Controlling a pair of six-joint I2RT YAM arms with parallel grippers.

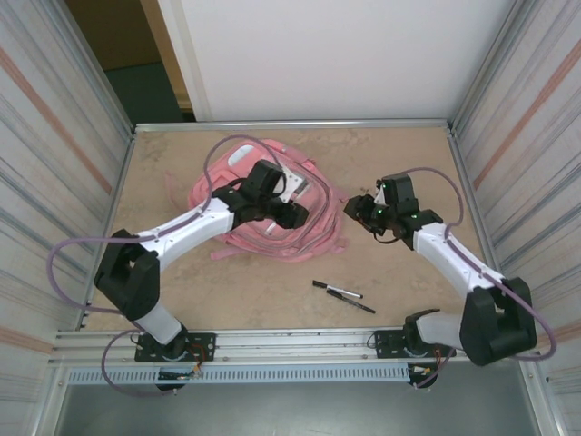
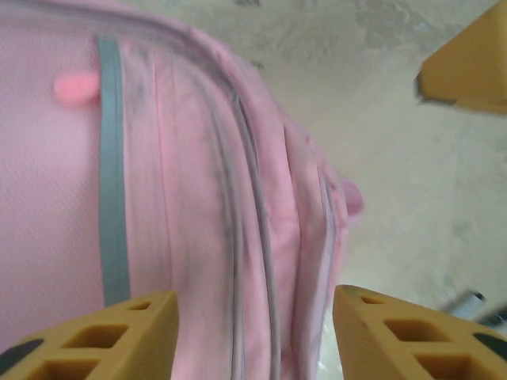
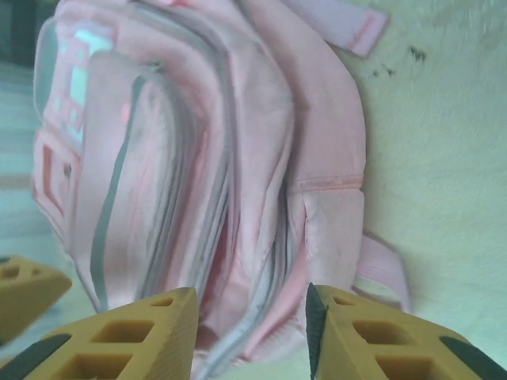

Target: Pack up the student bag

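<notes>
The student bag [image 1: 263, 195], a pink backpack with grey zip lines, lies flat in the middle of the table. My left gripper [image 1: 300, 216] hovers over its right part. In the left wrist view the left gripper [image 2: 253, 305] is open, with the bag's zipped folds [image 2: 238, 198] beyond the gap. My right gripper [image 1: 356, 209] is at the bag's right edge. In the right wrist view the right gripper [image 3: 250, 305] has its jaws apart, and the student bag [image 3: 198, 158] with its loose zip edge lies just beyond them, not pinched.
Two black pens [image 1: 338, 292] lie on the table in front of the bag, toward the right arm. Striped walls close in the table on the left and right, and a white panel at the back. A pink strap [image 3: 348, 28] trails off the bag's near side.
</notes>
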